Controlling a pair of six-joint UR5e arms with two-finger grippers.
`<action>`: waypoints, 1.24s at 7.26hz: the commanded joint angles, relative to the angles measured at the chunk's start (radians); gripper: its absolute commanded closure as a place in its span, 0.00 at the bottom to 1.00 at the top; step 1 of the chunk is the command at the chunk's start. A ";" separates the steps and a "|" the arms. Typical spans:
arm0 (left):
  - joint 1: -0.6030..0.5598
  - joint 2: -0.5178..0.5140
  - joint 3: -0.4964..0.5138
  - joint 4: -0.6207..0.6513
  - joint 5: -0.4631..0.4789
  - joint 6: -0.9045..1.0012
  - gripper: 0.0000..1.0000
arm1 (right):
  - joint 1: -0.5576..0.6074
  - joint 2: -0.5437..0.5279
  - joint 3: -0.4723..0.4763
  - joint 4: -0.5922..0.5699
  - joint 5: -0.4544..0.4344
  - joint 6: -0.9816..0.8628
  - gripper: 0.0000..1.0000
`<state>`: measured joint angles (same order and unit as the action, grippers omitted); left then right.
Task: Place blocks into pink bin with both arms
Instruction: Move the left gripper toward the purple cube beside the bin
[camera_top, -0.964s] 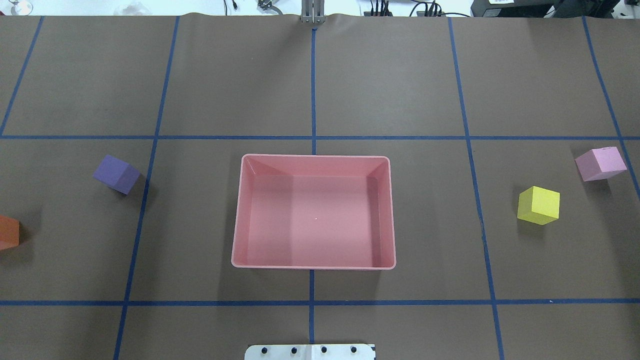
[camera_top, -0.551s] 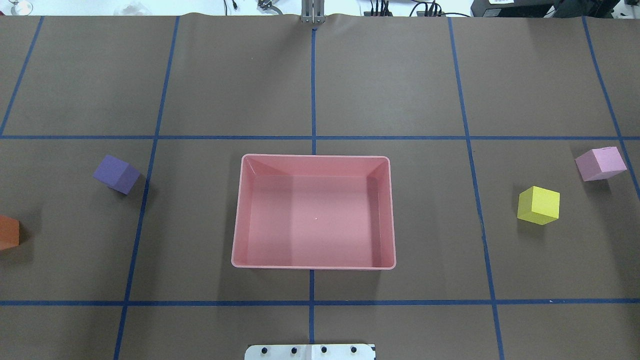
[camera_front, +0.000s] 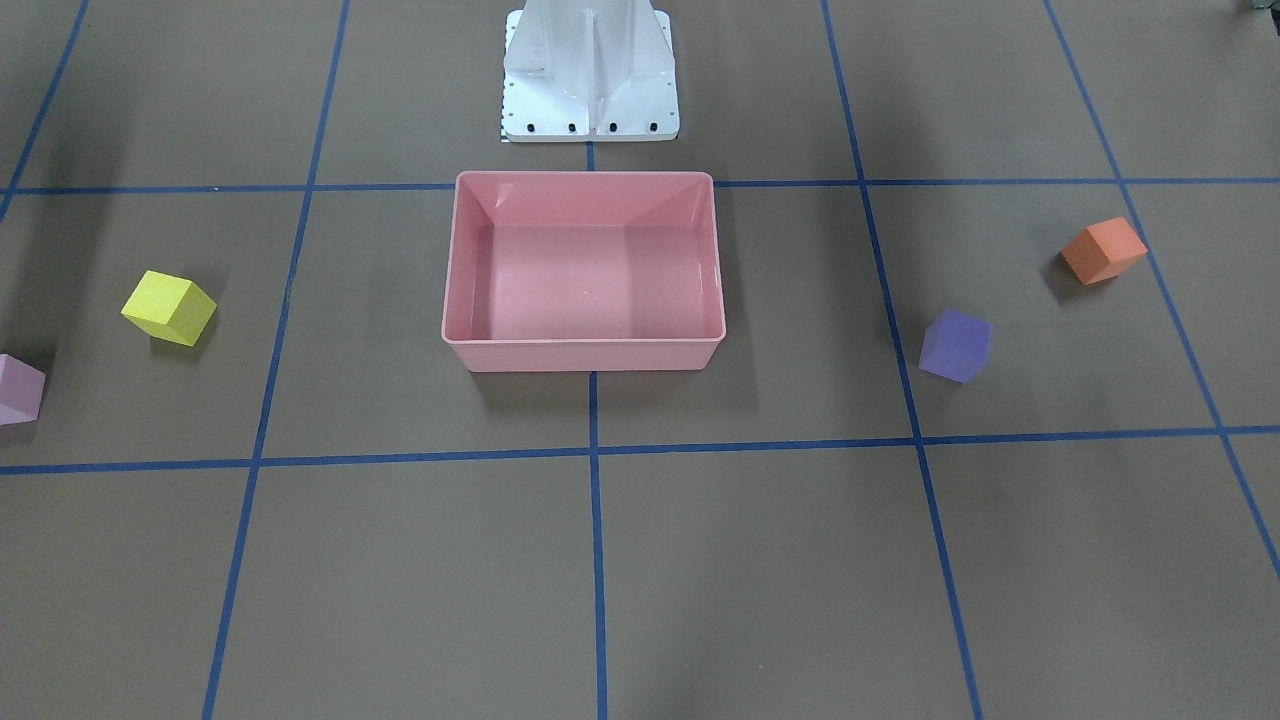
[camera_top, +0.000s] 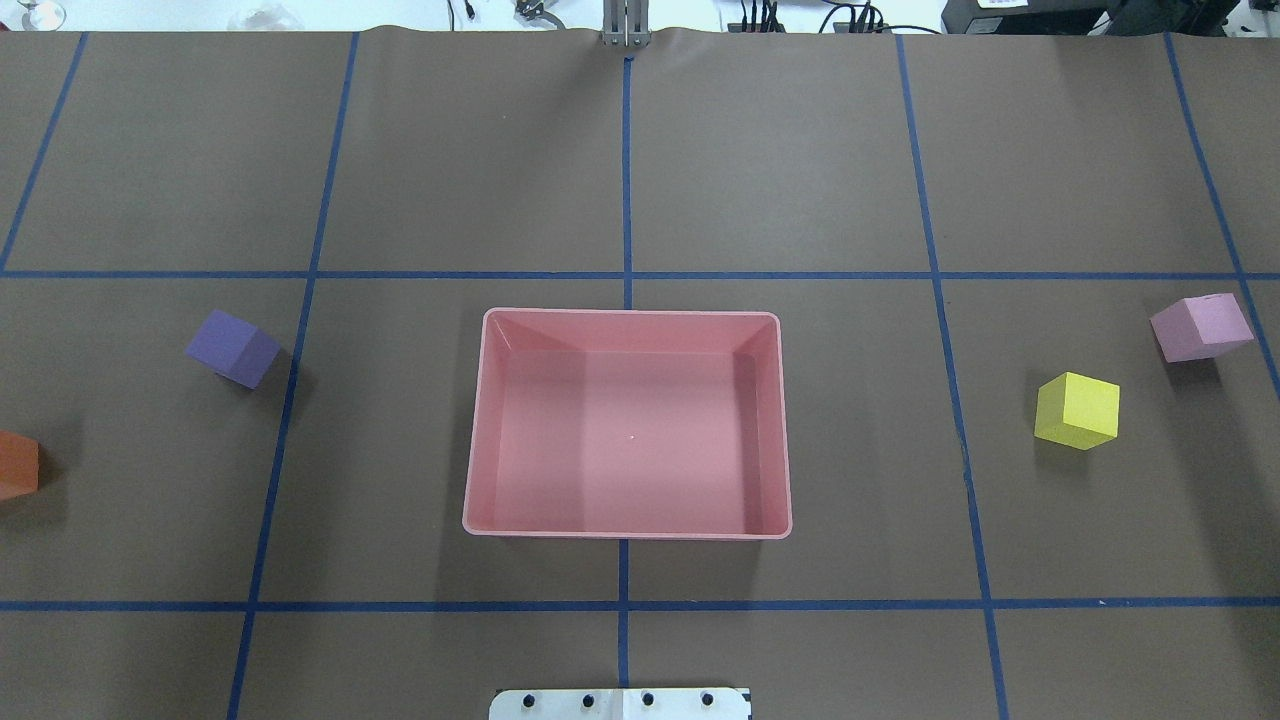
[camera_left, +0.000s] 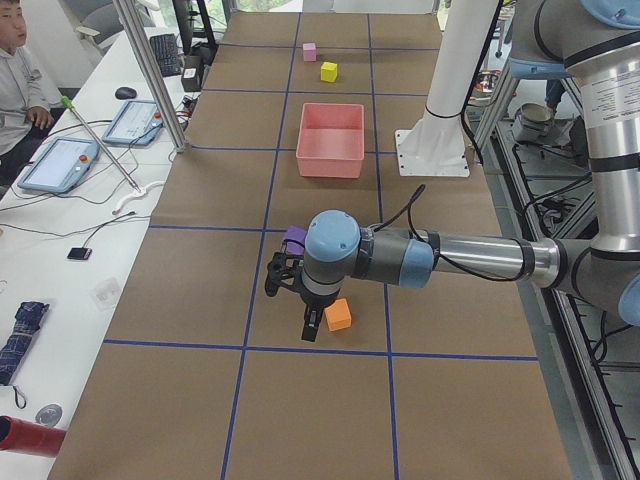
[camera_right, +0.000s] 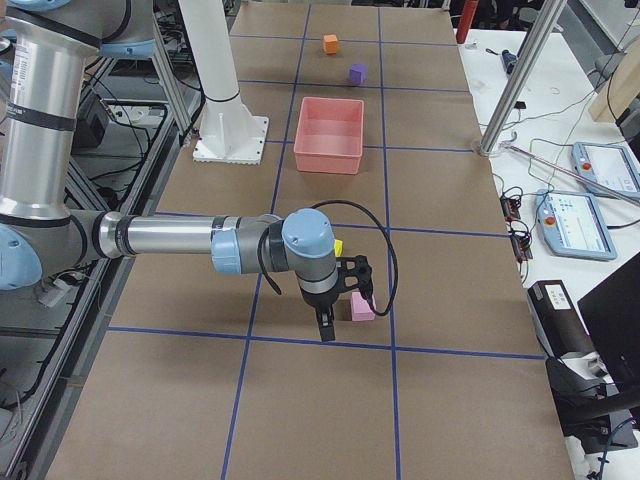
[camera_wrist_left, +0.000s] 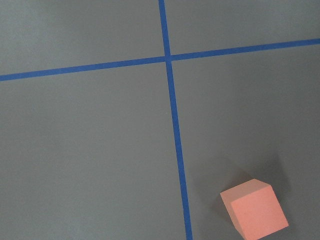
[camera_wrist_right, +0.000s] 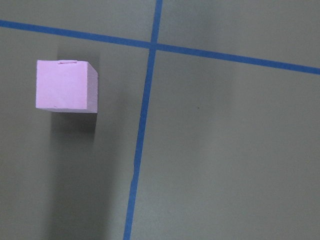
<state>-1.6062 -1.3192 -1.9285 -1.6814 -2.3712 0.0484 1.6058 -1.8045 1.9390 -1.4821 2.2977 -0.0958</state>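
Note:
The empty pink bin (camera_top: 627, 535) sits at the table's middle. On my left lie the purple block (camera_top: 232, 347) and the orange block (camera_top: 18, 465); on my right, the yellow block (camera_top: 1077, 411) and the light pink block (camera_top: 1201, 328). My left gripper (camera_left: 308, 322) hangs high over the table, clear of the orange block (camera_left: 338, 314), which shows low right in the left wrist view (camera_wrist_left: 255, 209). My right gripper (camera_right: 327, 322) hangs high over the table, clear of the light pink block (camera_right: 361, 306), seen upper left in the right wrist view (camera_wrist_right: 65, 85). Both grippers are open.
The white base pedestal (camera_front: 590, 70) stands just behind the bin. Blue tape lines grid the brown table cover. A side desk with tablets (camera_left: 60, 165), metal posts and a seated person (camera_left: 15, 70) lie beyond the table's far long edge.

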 joint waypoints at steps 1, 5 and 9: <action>0.002 -0.067 0.000 -0.117 -0.029 -0.004 0.00 | 0.000 0.048 0.020 -0.001 0.002 0.028 0.00; 0.055 -0.045 0.014 -0.285 -0.196 -0.058 0.00 | -0.010 0.017 0.015 0.146 0.107 0.179 0.00; 0.307 -0.045 0.009 -0.502 -0.066 -0.475 0.00 | -0.055 0.020 0.020 0.164 0.105 0.278 0.00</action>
<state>-1.4071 -1.3654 -1.9190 -2.0958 -2.5406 -0.2706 1.5626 -1.7841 1.9579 -1.3290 2.4039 0.1605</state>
